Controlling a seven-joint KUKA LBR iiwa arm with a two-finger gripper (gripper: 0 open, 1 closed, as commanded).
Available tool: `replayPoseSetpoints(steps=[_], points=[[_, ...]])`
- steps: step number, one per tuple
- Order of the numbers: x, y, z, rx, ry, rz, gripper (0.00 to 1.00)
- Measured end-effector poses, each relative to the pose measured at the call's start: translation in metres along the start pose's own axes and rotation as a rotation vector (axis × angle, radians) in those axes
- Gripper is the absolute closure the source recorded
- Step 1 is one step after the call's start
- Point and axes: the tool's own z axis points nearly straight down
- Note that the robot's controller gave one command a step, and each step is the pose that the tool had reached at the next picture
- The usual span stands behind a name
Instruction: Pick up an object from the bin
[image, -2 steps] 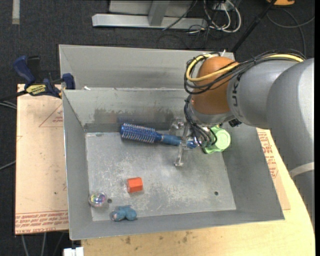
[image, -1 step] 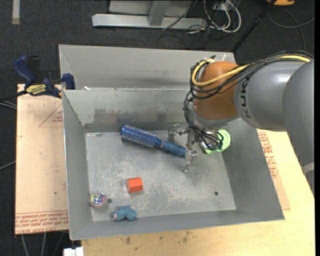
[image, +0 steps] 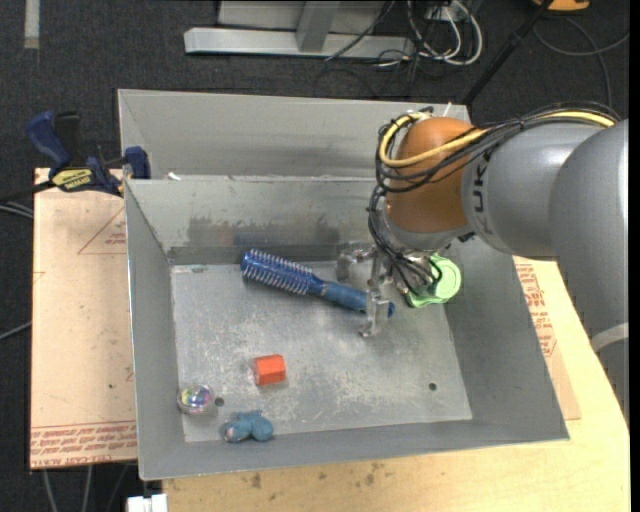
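Five loose things lie in the grey metal bin (image: 150, 300), taken from the middle of its floor.

1. Blue hairbrush (image: 285, 272): lies flat at 12 o'clock, near the back wall. Its bristled head points to 10 o'clock and its handle runs down toward 4 o'clock.
2. Green ring-shaped thing (image: 445, 280): at 2 o'clock, by the right wall, partly hidden behind the wrist.
3. Orange-red block (image: 269, 370): at 7 o'clock, not far from the middle, standing alone.
4. Small shiny ball (image: 194, 400): at 8 o'clock, in the front left corner.
5. Pale blue lump (image: 248, 429): at 7 o'clock, against the front edge, near the ball but apart from it.

Tool: the gripper (image: 374, 318) is down at 2 o'clock, right at the handle end of the hairbrush, with the green thing just beside it at its 2 o'clock. Whether it is apart, together or clamped on the handle cannot be told. The wrist's orange cover (image: 425, 185) and cables sit above it.
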Motion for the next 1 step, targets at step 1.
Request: replayPoseSetpoints(steps=[1], points=[[-0.0003,0.0001,-0.0002,0.001,-0.001,0.000,1.00]])
